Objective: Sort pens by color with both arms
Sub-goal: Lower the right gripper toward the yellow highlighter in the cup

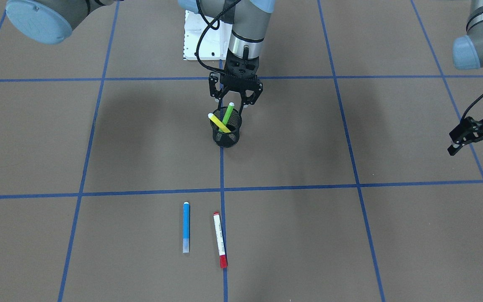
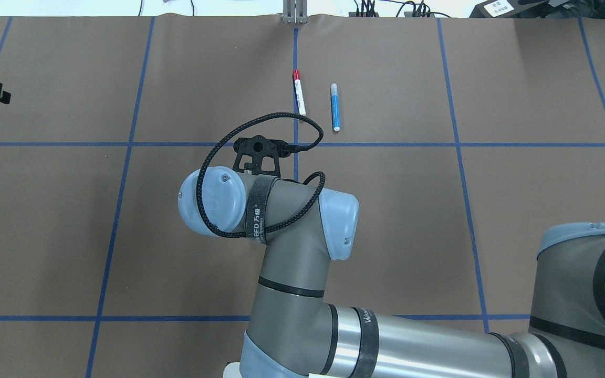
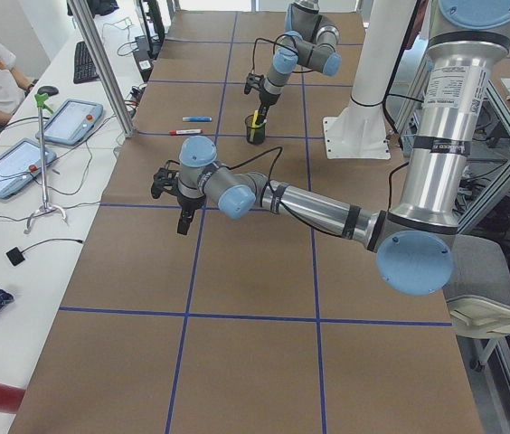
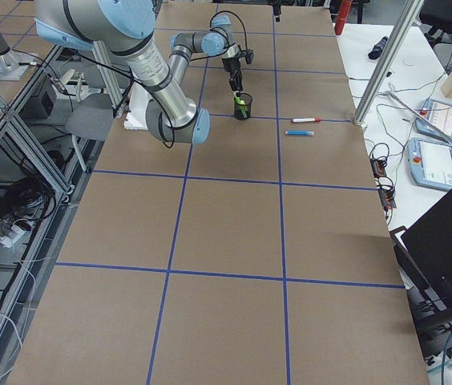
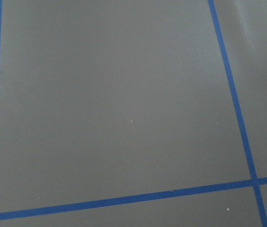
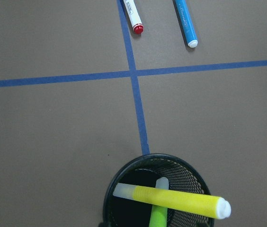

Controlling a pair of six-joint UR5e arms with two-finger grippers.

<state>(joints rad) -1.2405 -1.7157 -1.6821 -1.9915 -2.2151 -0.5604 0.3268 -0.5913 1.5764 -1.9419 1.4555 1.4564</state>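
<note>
A black mesh cup (image 1: 226, 136) stands at the table's middle with the yellow pen (image 1: 218, 122) and the light green pen (image 1: 228, 113) leaning in it. Both show from above in the right wrist view, the yellow pen (image 6: 171, 199) lying across the green pen (image 6: 158, 215). My right gripper (image 1: 234, 102) hangs open just above the cup, its fingers on either side of the green pen's top. The blue pen (image 1: 186, 226) and the white pen with red ends (image 1: 220, 240) lie side by side on the table beyond the cup. My left gripper (image 1: 472, 150) is open and empty, far off to the side.
Blue tape lines (image 1: 222, 176) divide the brown table into squares. The white pedestal base (image 1: 199, 37) stands behind the cup. My right arm's wrist (image 2: 281, 220) hides the cup in the overhead view. A side table with tablets (image 3: 20, 163) runs along the far edge.
</note>
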